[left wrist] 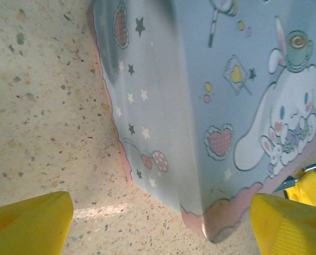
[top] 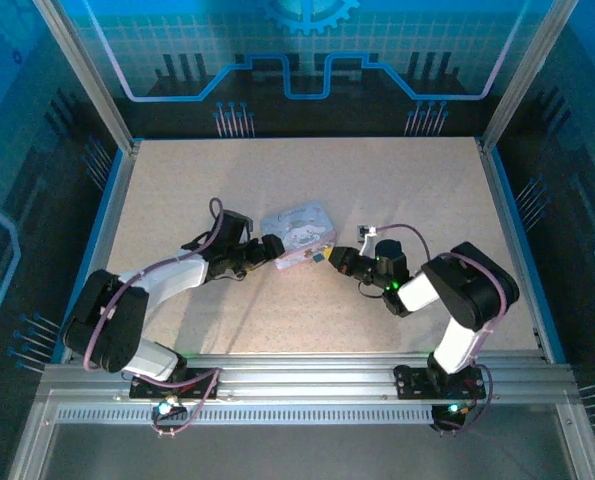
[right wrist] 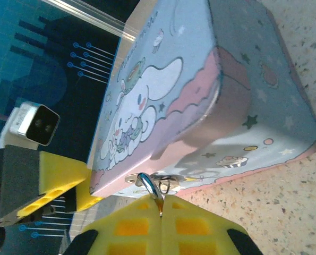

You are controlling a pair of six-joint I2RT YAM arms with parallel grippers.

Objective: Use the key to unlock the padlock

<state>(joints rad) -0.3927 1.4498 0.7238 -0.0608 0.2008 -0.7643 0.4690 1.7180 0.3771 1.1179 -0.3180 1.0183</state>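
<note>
padlock (right wrist: pixel 148 184): held by its shackle in the right gripper, in front of the hasp (right wrist: pixel 168 184) under the lid's pink rim. its blue-grey shackle loop stood clear, and the shackle's end ran down from the loop, away from the box.
box (right wrist: pixel 200 101): pale blue tin with a white cartoon figure on the lid, lying flat with the lid up and its lid seam closed in the wrist views.
right gripper (right wrist: pixel 160 212): just in front of the box's hasp edge, yellow pads pressed together with no gap. the padlock's shackle was pinched in the seam between them. from above, the gripper (top: pixel 329 258) sat at the box's near right corner.
left gripper (left wrist: pixel 155 228): at the side of the box opposite the right gripper, jaws spread wide with nothing in their grasp. a lower corner of the box lay between the two yellow fingers (left wrist: pixel 27 223). contact with either finger could not be told. from above, the gripper (top: pixel 269 249) sat at the box's near left side.
right gripper's finger, left wrist view (left wrist: pixel 313 187): just beside the box's pink edge, with a thin grey metal strip (left wrist: pixel 301 174) reaching from it toward the box.
table (top: pixel 227 180): speckled beige surface under the box, both arms reaching in toward the box from the near edge.
</note>
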